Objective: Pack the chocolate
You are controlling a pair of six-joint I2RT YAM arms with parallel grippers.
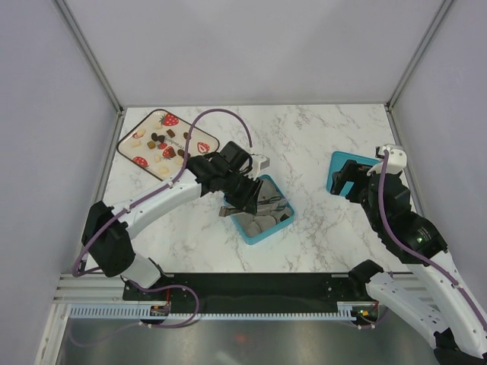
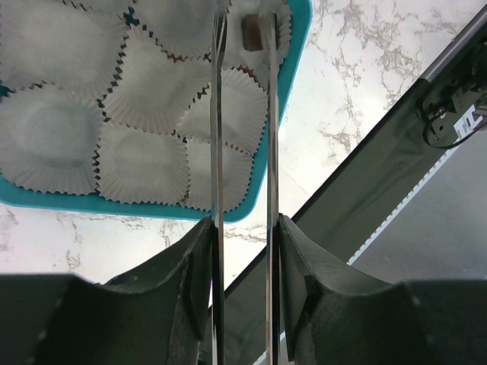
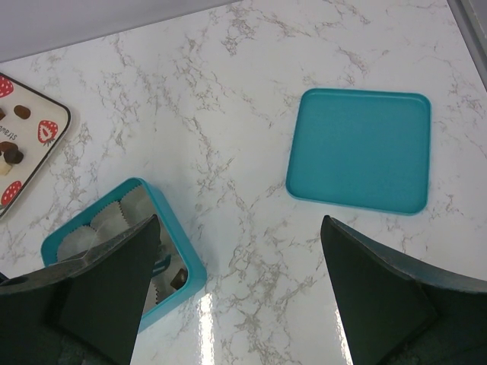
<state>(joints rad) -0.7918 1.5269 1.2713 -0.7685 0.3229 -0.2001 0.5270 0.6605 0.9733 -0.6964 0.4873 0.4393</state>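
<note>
Several dark, light brown and cream chocolate pieces [image 1: 156, 139] lie on a strawberry-print tray [image 1: 199, 137] at the back left. A teal box [image 1: 268, 231] lined with white paper cups [image 2: 53, 137] stands mid-table. My left gripper [image 1: 247, 194] hovers over it, its pads pressed on the arms of metal tweezers [image 2: 217, 114]. One brown chocolate [image 2: 251, 32] lies in a corner cup between the slightly parted tweezer tips. That piece also shows in the right wrist view, chocolate [image 3: 179, 277]. My right gripper [image 3: 240, 228] hangs open and empty partly over a flat teal lid.
A flat teal lid [image 1: 337, 165] lies at the right, partly under my right gripper [image 1: 346, 182]. The black base rail [image 2: 358, 190] runs along the near table edge. Grey walls enclose the table on three sides.
</note>
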